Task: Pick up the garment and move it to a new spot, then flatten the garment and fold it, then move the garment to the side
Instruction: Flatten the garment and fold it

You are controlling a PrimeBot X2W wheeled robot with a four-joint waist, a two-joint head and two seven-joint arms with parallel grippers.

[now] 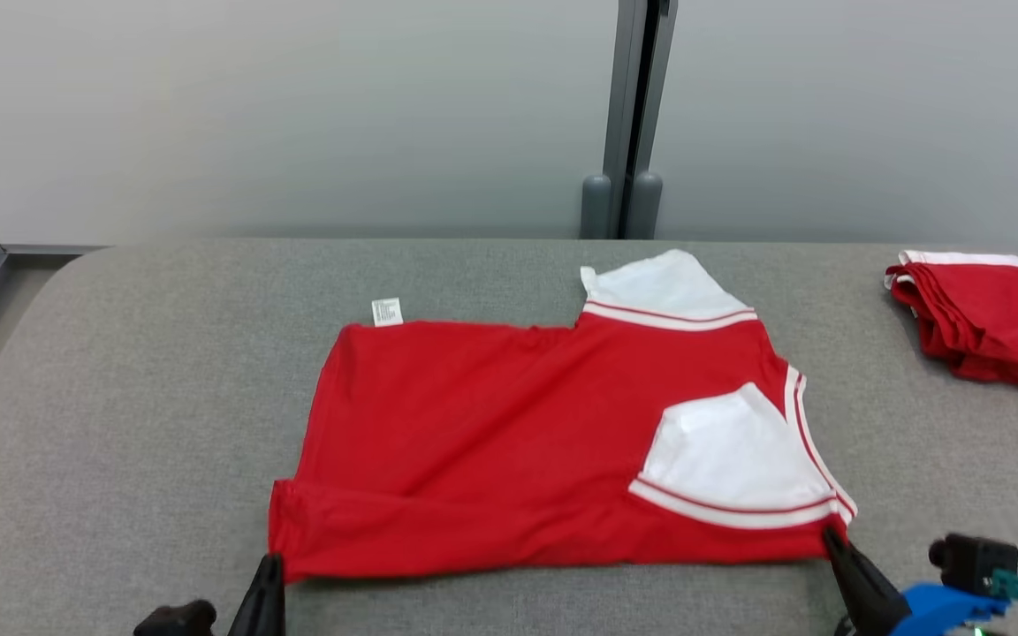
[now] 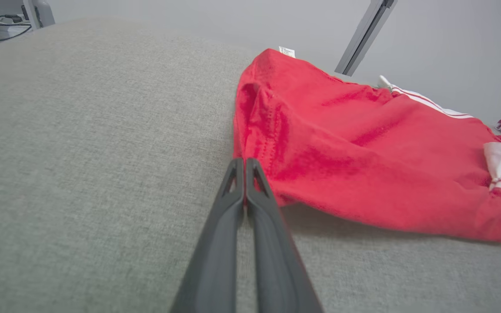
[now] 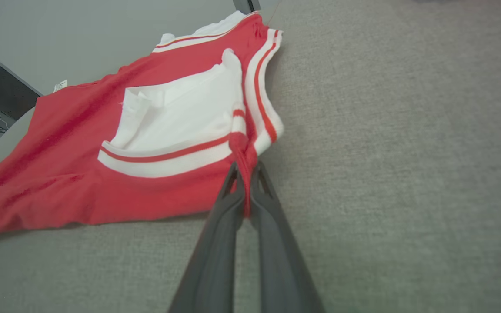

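Working along its near edge, you have the red-and-white jersey garment (image 1: 491, 442) lying flat in the middle of the grey cloth-covered table (image 1: 120, 397), with one white sleeve turned in over the red body. Your right gripper (image 1: 830, 535) has its fingers pressed together on a tuck of red cloth at the garment's near-right corner, just below the striped trim, so that corner is ready to be pulled. Your left gripper (image 1: 271, 560) is closed tip to tip against the near-left hem corner, but you cannot tell whether any cloth is caught between the fingers. Taking both near corners probably serves to pull the garment straight toward the table's near edge. The folded red pile (image 1: 986, 318) by the far right corner sits well apart, likely where finished pieces go.
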